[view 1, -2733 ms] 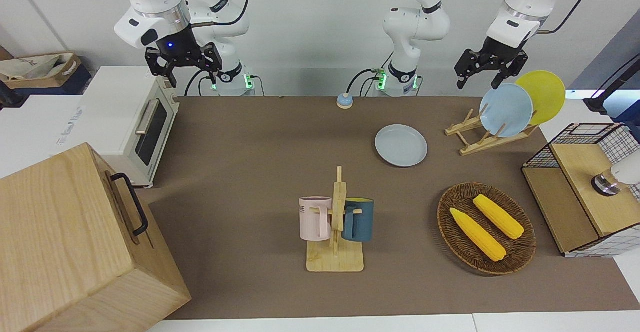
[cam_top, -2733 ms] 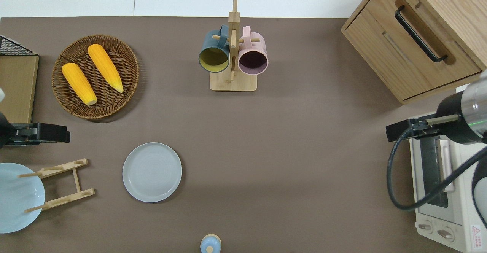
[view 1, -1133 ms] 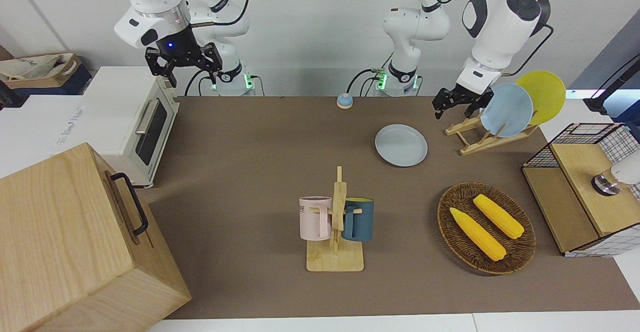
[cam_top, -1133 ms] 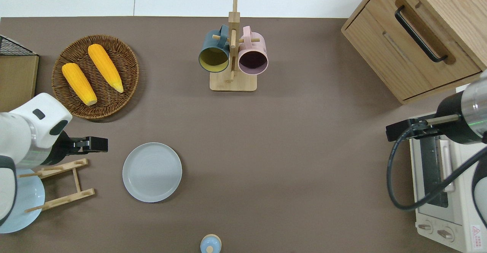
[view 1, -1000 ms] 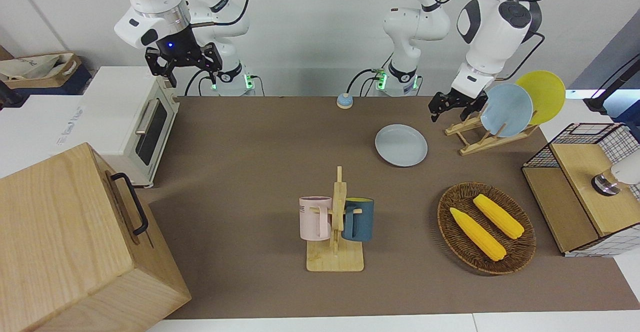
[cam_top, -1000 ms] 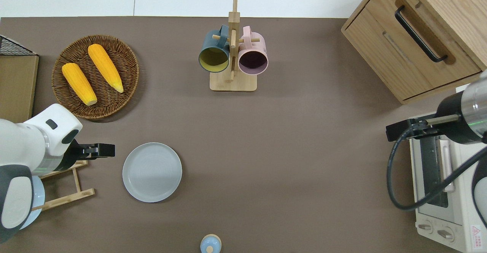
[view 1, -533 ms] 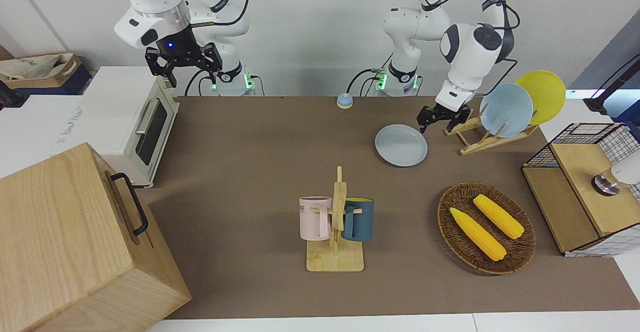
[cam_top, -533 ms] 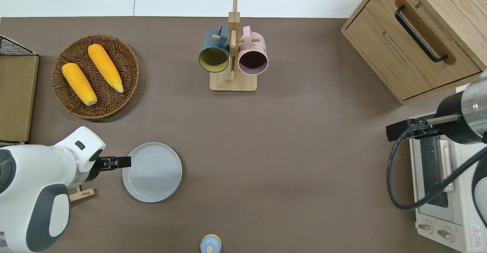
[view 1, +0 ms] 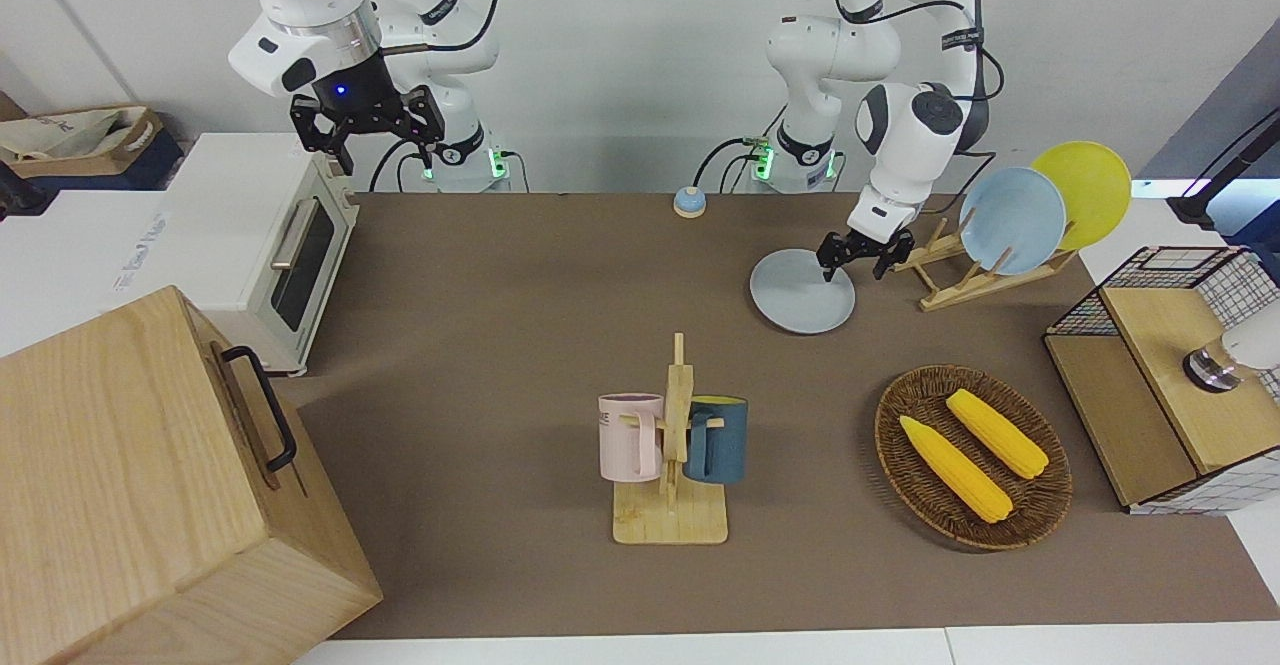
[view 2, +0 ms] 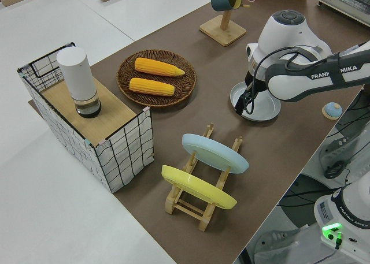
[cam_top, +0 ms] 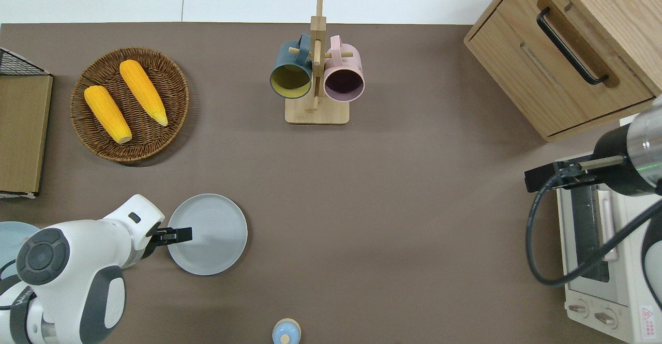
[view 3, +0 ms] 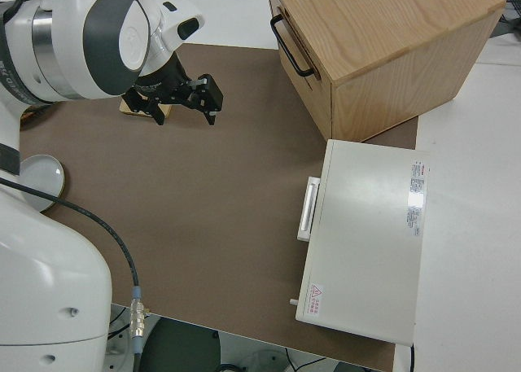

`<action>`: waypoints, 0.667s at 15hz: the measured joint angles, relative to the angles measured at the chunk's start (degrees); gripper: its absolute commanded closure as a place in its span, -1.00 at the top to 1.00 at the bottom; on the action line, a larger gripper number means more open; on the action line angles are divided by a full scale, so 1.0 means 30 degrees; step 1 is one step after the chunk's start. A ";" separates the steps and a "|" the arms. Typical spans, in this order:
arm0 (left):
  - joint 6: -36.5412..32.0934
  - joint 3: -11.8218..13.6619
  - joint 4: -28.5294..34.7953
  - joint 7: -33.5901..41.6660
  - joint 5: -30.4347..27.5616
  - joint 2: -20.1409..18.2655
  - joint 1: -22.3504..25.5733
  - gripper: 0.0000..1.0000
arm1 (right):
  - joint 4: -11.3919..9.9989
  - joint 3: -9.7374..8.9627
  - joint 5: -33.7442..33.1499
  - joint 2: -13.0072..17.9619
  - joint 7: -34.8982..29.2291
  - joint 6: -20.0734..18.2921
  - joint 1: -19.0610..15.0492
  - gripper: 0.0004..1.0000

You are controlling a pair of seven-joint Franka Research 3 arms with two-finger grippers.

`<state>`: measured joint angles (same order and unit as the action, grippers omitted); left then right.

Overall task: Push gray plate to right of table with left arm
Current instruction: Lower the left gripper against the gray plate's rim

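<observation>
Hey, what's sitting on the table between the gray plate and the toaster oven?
Nothing. In the overhead view the brown table runs bare from the gray plate across to the toaster oven. The small blue bell sits nearer the robots, off that line.

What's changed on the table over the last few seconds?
The left gripper swung from the plate rack to the gray plate's rim at the left arm's end. The plate hasn't moved, and nothing is grasped. The right arm is parked.
</observation>
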<state>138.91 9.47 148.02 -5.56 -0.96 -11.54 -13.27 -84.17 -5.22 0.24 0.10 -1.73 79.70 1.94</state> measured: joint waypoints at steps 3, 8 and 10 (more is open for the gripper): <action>0.0564 -0.0001 0.0196 0.0002 0.0000 0.0480 0.0000 0.98 | 0.0000 0.0000 0.0000 0.0000 0.0000 0.0000 0.0000 0.97; 0.1407 -0.0001 0.0401 0.0008 0.0001 0.1239 0.0000 0.90 | 0.0000 0.0000 0.0000 0.0000 0.0000 0.0000 0.0000 0.97; 0.1471 -0.0001 0.0402 0.0015 0.0001 0.1384 0.0000 0.17 | 0.0000 0.0000 0.0000 0.0000 0.0000 0.0000 0.0000 0.97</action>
<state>143.33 9.47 149.23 -5.51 -0.96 -7.39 -13.27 -84.17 -5.22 0.24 0.10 -1.73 79.70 1.94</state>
